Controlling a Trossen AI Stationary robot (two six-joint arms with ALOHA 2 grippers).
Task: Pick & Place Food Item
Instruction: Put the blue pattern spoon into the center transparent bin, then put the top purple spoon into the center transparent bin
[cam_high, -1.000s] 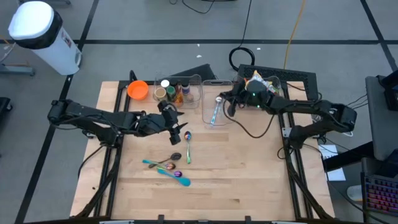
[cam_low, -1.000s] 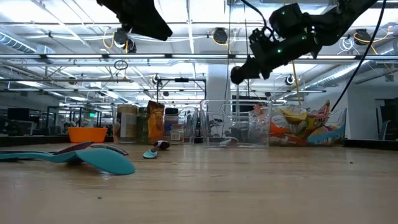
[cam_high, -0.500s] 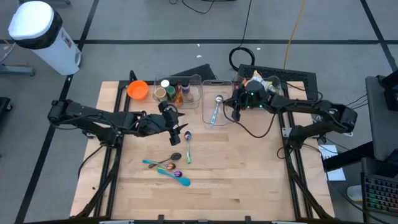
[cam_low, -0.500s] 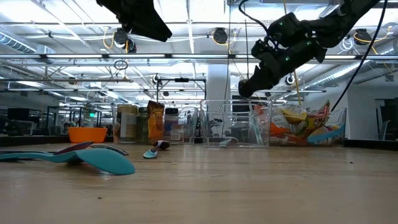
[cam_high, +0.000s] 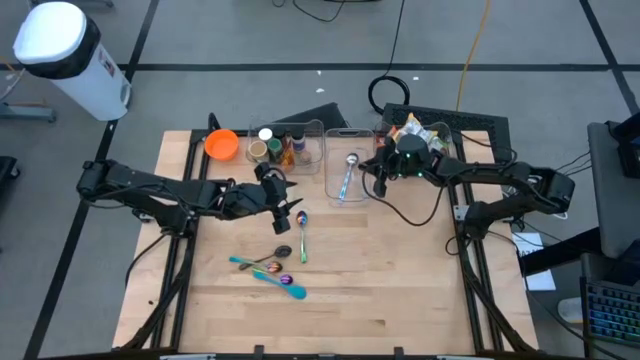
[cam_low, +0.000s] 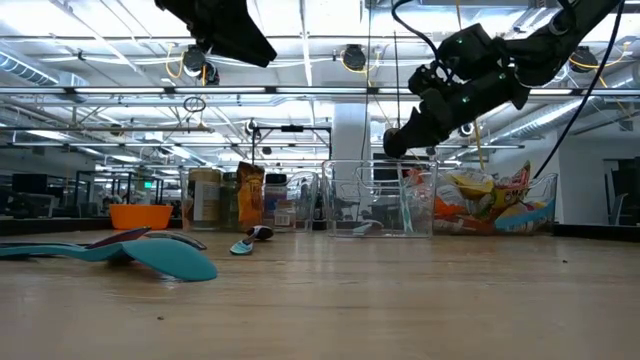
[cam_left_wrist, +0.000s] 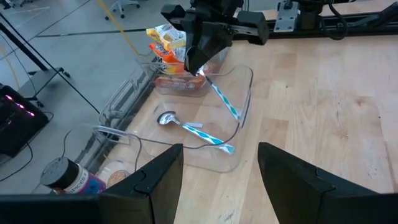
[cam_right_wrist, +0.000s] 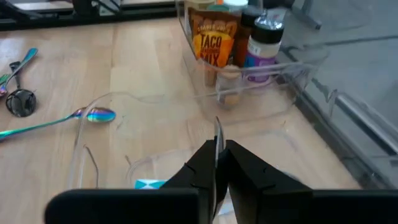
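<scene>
My right gripper (cam_high: 372, 174) hangs over a clear bin (cam_high: 345, 194) at the table's far middle, shut on a utensil with a blue-and-white striped handle (cam_left_wrist: 222, 99). It also shows in the low view (cam_low: 399, 140). A silver spoon with a striped handle (cam_left_wrist: 186, 126) lies on the bin's floor. My left gripper (cam_high: 287, 211) is open and empty above the table's middle, left of the bin. My right gripper pinches the striped utensil's upper end (cam_left_wrist: 200, 73) between its two fingers, seen edge-on in the right wrist view (cam_right_wrist: 217, 142). The fingers slant down from the table's right side. The utensil hangs slanted below them into the clear bin (cam_left_wrist: 247, 87); whether its lower end touches the floor I cannot tell.
A second clear bin (cam_high: 300, 128) with jars and a taco mix packet (cam_right_wrist: 214, 38) stands left of the first. An orange bowl (cam_high: 221, 144) sits at the far left, snack bags (cam_high: 418, 130) at the far right. Several utensils (cam_high: 272, 272) lie mid-table.
My right gripper has gone a little toward the table's right edge and down over the clear bin, still shut on the striped utensil.
</scene>
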